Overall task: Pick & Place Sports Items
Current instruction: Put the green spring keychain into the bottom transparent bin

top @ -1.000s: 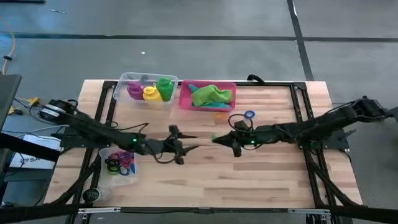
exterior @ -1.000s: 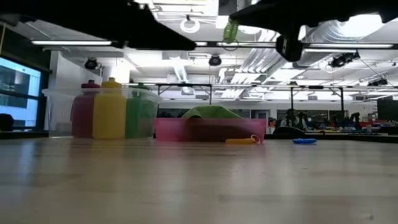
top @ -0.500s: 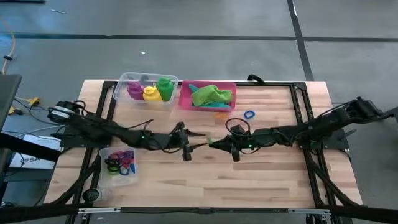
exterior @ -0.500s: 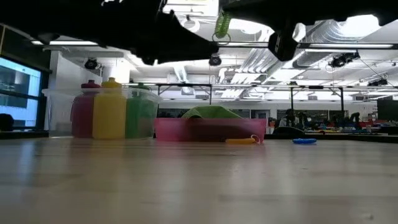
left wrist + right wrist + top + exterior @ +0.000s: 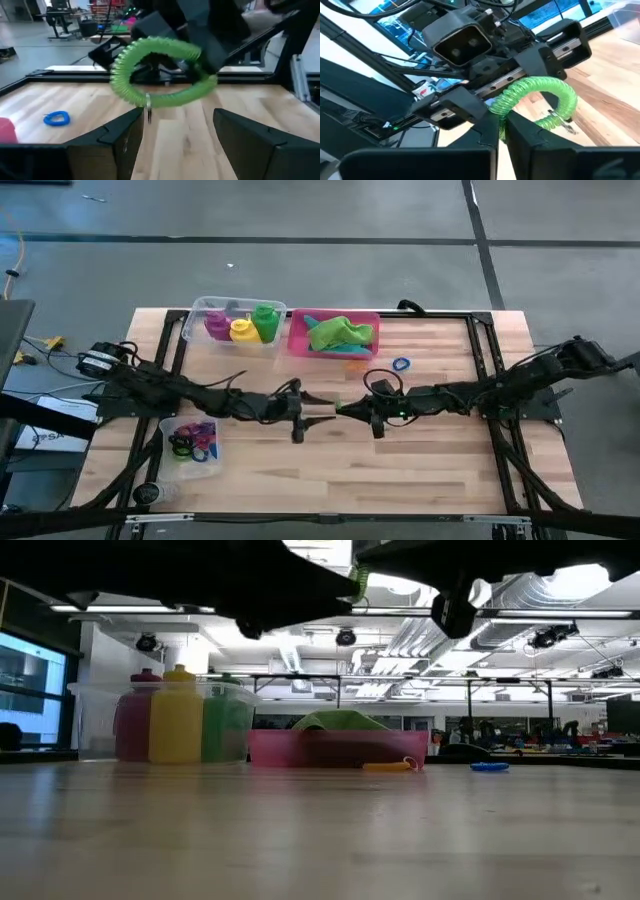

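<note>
I am reaching over the wooden table point(image 5: 420, 470) with both arms, and my two pincers are meeting above its middle. Near the far edge, the pink tray point(image 5: 298, 340) is holding the green cloth point(image 5: 340, 333). Beside it, toward the far left corner, a clear tub point(image 5: 197, 311) is holding the purple bottle point(image 5: 216, 325), the yellow bottle point(image 5: 241, 330) and the green bottle point(image 5: 265, 321). Near the left edge, toward the front, a second clear tub point(image 5: 170, 426) is holding a heap of coloured rings point(image 5: 192, 441).

My right pincer point(image 5: 343, 408) is gripping a green coiled ring point(image 5: 162, 71), its fingers point(image 5: 520, 131) pressed tight together on the coil, well above the table. My left pincer point(image 5: 318, 409) is facing it from the other side with its fingers point(image 5: 250, 135) standing partly apart, one on each side just below the coil; I cannot tell whether they are touching it.

A blue ring point(image 5: 401, 365) is lying flat on the table just right of the pink tray, and a small orange ring point(image 5: 387, 767) is lying just in front of that tray.
</note>
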Controlling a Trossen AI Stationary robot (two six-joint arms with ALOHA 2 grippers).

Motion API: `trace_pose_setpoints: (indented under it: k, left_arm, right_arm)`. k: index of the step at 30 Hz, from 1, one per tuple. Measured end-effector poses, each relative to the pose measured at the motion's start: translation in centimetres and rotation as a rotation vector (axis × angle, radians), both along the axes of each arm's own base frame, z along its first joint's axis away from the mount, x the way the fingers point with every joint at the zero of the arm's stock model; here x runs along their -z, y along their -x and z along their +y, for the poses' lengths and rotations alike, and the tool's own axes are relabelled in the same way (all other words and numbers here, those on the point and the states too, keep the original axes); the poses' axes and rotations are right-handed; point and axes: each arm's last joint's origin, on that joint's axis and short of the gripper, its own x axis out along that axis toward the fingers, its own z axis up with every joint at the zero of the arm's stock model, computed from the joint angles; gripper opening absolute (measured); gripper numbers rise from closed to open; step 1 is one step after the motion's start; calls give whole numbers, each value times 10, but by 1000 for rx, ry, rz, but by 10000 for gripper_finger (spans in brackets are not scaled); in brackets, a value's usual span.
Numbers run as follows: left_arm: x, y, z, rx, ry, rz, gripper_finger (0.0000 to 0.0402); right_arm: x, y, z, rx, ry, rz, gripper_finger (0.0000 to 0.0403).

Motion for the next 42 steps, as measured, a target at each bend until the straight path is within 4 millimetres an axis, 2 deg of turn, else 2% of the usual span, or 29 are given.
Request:
trace_pose_setpoints:
  k: [15,19,28,33,42]
  left_arm:
    - [-3,-1,4,-15,-7,-32,183]
    - [-3,-2,6,-21,-22,-30,140]
    - [-3,-1,5,-18,-51,-27,3]
    - [-3,-1,5,-18,-51,-27,14]
    - [-1,-1,5,-17,-64,-8,1]
  right_arm:
    - [0,0,0,0,0,0,0]
    - [0,0,0,0,0,0,0]
    - [0,0,0,-1,0,1,0]
    - [0,0,0,-3,0,1,0]
    - [0,0,0,-5,0,1,0]
